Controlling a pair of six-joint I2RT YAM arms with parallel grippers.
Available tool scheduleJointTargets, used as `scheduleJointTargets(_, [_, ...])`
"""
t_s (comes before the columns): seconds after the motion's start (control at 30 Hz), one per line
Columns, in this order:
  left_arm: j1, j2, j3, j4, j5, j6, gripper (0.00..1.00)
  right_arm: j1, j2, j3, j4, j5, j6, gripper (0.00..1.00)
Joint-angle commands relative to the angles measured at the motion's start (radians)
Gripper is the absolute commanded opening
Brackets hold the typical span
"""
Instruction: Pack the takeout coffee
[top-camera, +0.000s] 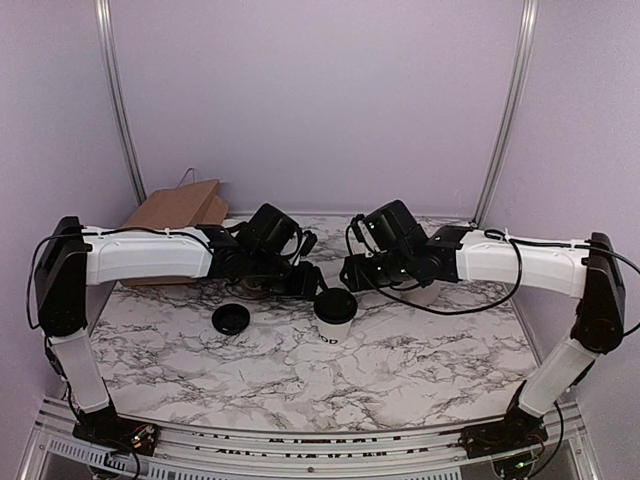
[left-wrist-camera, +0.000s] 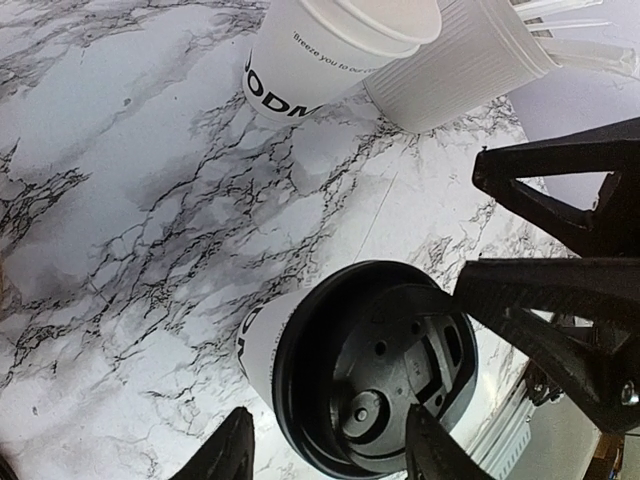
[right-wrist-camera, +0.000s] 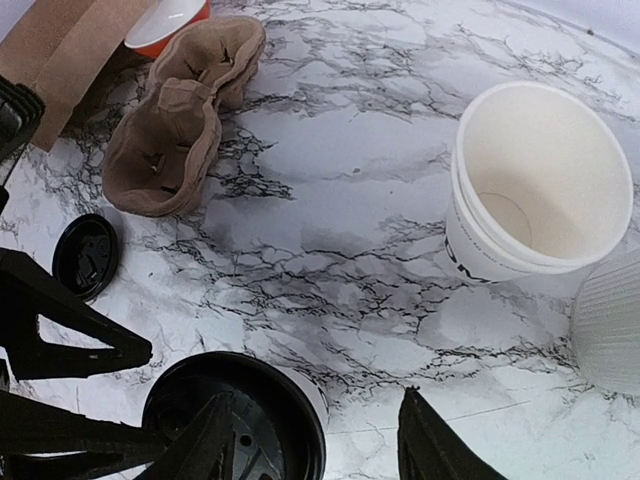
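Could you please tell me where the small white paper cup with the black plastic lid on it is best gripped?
Probably the small white paper cup by its side wall, below the black plastic lid, level from the near side over the marble table: it stands upright and the lid covers its mouth.

Marbled table (top-camera: 430, 365): cup (top-camera: 333, 330), loose lid (top-camera: 231, 319), bag (top-camera: 178, 212)

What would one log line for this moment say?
cup: upright, black lid on top | left tool: open near lid | right tool: open near lid | second lid: loose on table
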Motion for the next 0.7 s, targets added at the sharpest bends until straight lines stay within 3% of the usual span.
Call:
scheduleJointTargets(0.0, [-0.006, -0.026, 0.031, -0.026, 0.004, 0.011, 0.51, -0.025, -0.049, -0.021, 0.003, -0.012, 0.008, 0.54])
scheduleJointTargets(0.37, [-0.006, -0.102, -0.046, 0.021, -0.044, -0.012, 0.45, -0.053, -0.164, -0.15, 0.026, -0.058, 0.035, 0.53])
scheduleJointTargets(0.67, [-0.005, -0.135, -0.112, 0.09, -0.048, -0.042, 0.41, -0.069, -0.22, -0.24, 0.068, -0.106, 0.062, 0.44])
